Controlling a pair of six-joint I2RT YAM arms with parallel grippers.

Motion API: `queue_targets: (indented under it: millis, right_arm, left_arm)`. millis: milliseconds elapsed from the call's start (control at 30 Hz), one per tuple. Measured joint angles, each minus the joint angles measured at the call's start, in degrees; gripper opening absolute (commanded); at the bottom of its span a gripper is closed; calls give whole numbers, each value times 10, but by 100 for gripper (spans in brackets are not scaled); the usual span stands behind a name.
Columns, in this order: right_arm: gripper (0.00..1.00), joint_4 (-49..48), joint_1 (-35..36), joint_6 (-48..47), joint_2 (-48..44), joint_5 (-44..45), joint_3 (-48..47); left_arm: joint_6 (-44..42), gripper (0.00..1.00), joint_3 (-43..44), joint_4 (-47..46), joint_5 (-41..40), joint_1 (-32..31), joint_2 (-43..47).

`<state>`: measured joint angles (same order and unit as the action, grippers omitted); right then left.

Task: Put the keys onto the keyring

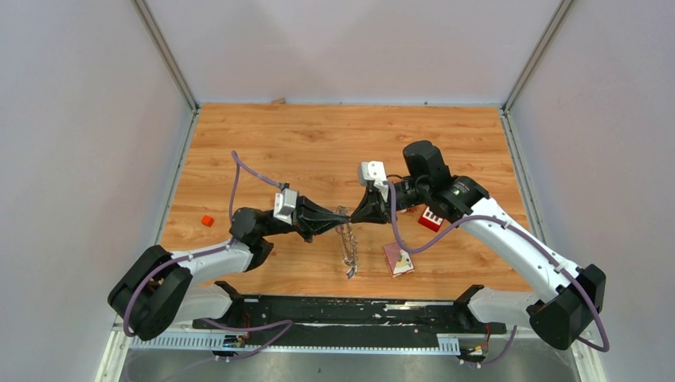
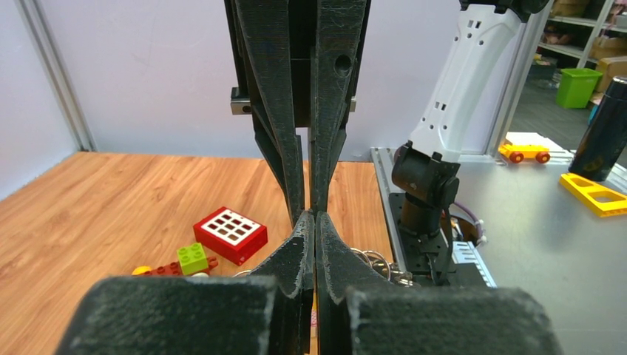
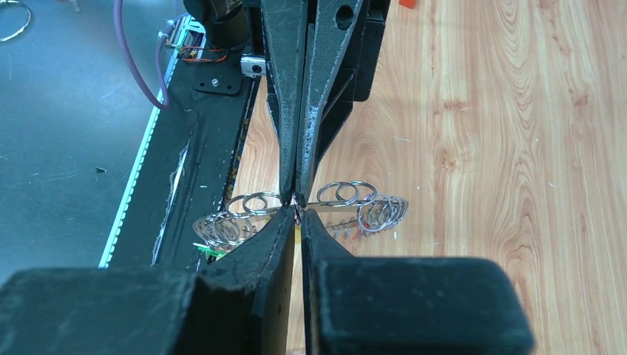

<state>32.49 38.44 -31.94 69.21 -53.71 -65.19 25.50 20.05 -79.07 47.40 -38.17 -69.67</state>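
Top external: my left gripper (image 1: 335, 221) and right gripper (image 1: 357, 213) meet tip-to-tip over the keyring (image 1: 348, 248).
Left jaws pressed together, right nearly so; what they pinch I can't tell. The table (image 1: 318, 143) stretches far beyond the keyring, with a red block (image 1: 431, 218) to its right.

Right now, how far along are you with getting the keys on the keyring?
Done: the keyring already carries a bunch of metal pieces; I can't count them. In hand: left gripper and right gripper pinch it tip to tip. To the right of the keyring: a pink card with a picture lies loose on the table.
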Motion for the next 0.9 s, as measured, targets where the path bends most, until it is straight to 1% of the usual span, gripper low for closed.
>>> queue_targets:
  millis: [67, 233, 300, 600, 900]
  right_arm:
    - [13, 1, 0, -3, 0, -3, 0]
    - [27, 9, -3, -14, -1, -4, 0]
    - [30, 12, -6, -20, -5, -5, 4]
    - [30, 23, -20, -40, -69, -21, 14]
    - [28, 21, -18, -45, -53, -34, 23]
  left_arm:
    - [0, 0, 0, 0, 1, 0, 0]
    - [2, 0, 0, 0, 1, 0, 0]
    - [1, 0, 0, 0, 3, 0, 1]
    - [-3, 0, 0, -5, 27, 0, 15]
    - [-1, 0, 0, -17, 54, 0, 16]
